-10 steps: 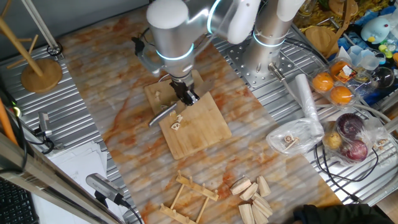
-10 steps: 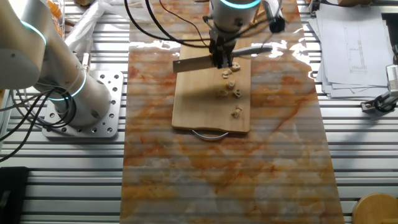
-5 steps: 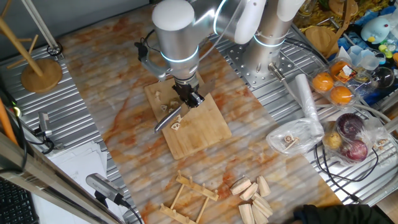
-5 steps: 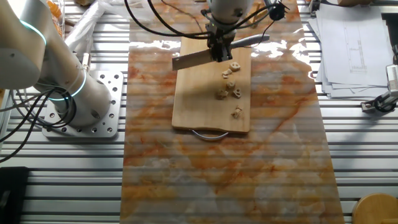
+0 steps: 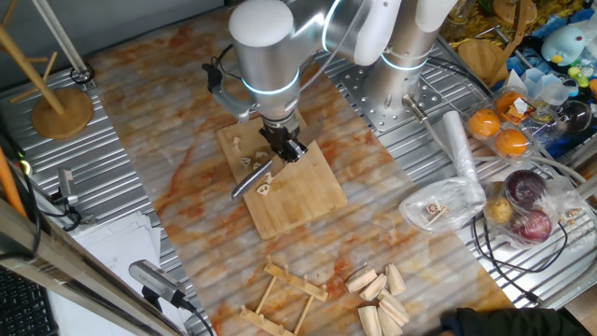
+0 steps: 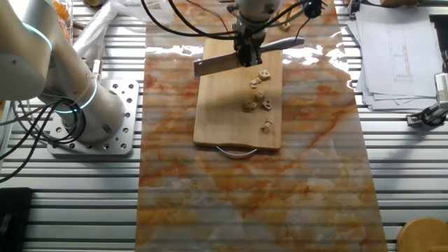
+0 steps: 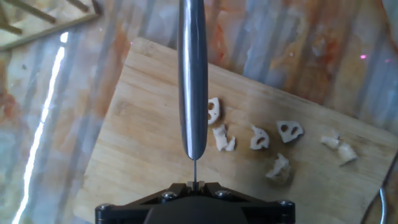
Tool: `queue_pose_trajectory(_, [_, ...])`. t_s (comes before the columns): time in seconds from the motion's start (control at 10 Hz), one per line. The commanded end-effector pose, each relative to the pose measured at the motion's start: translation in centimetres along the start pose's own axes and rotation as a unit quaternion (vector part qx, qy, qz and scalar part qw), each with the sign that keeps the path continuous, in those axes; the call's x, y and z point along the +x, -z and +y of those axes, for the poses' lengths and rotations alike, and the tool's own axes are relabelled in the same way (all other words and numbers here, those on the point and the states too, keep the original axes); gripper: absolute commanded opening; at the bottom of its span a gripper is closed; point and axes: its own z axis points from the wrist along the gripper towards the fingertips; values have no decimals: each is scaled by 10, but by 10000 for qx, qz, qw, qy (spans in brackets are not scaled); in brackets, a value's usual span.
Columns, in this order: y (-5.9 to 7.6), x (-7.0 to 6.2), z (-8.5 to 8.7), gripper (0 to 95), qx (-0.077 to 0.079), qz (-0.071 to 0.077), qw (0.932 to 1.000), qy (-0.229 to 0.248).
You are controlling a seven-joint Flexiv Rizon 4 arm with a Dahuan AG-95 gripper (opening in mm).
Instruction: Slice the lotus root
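Note:
The lotus root lies as several small cream slices (image 7: 214,111) with holes, scattered over the wooden board (image 7: 137,155). The same slices (image 6: 259,91) show on the board (image 6: 231,129) in the other fixed view, and a slice (image 5: 264,187) shows beside the blade. My gripper (image 7: 194,185) is shut on a knife (image 7: 193,81), which hangs above the board just left of the slices, edge down. My gripper (image 6: 246,56) holds the knife level near the board's far end, its blade (image 6: 215,65) pointing left. My gripper (image 5: 284,147) also shows in both fixed views.
Pale wooden wedge blocks (image 5: 378,289) and a wooden rack (image 5: 280,299) lie near the table's front. Oranges (image 5: 499,131) and a plastic bag (image 5: 438,205) sit at the right. A wooden stand (image 5: 61,107) is at the left. The arm's base (image 6: 91,115) stands beside the mat.
The gripper and knife rose a little off the board and shifted slightly toward its far end over the last second. The slices have not moved.

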Motion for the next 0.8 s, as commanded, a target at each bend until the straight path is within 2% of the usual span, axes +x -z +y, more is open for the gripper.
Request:
queue_pose_trajectory(0.1, [1, 0, -1, 0, 111, -38, 9987, 502])
queue_pose_trajectory(0.2, [1, 0, -1, 0, 132, -121, 9981, 590])
queue_pose_trajectory(0.4, [1, 0, -1, 0, 116, -167, 9964, 818])
queue_pose_trajectory(0.5, [1, 0, -1, 0, -9, -267, 9956, 899])
queue_pose_trajectory(0.7, [1, 0, -1, 0, -132, -265, 9957, 874])
queue_pose_trajectory(0.8, [1, 0, -1, 0, -150, -194, 9967, 776])
